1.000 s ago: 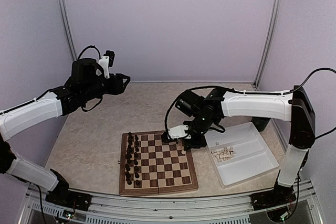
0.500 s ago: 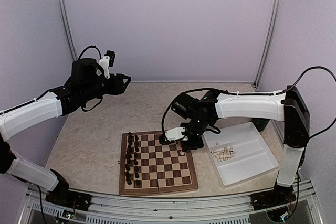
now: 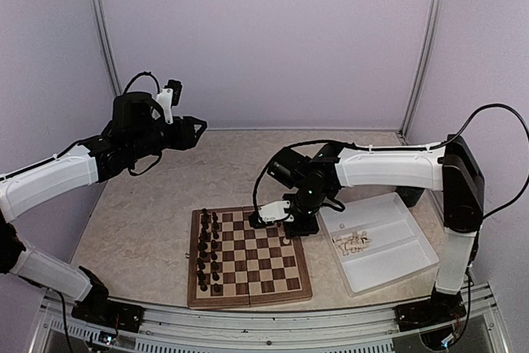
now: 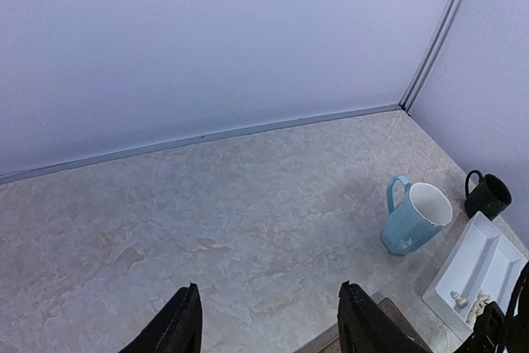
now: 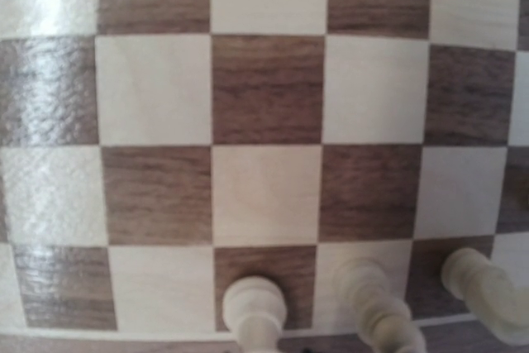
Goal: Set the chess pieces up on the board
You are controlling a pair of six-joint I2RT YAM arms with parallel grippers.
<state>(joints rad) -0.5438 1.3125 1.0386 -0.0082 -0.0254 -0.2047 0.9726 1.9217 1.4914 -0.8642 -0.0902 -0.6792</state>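
Note:
The board lies at the table's near middle, its checks filling the right wrist view. My right gripper hangs low over its far right corner. Its fingers are out of frame in the right wrist view, where a cream chess piece rises from a dark edge square toward the camera and appears held. Two more cream chess pieces stand beside it on that row. One shows on the board from above. Loose cream pieces lie in the tray. My left gripper is open, high at the back left.
Dark chess pieces fill the two left columns of the board. A white tray sits right of the board. A blue mug and a black mug stand behind it near the right wall.
My right arm has shifted slightly left over the board's far right corner, its gripper staying shut. The left arm has not moved.

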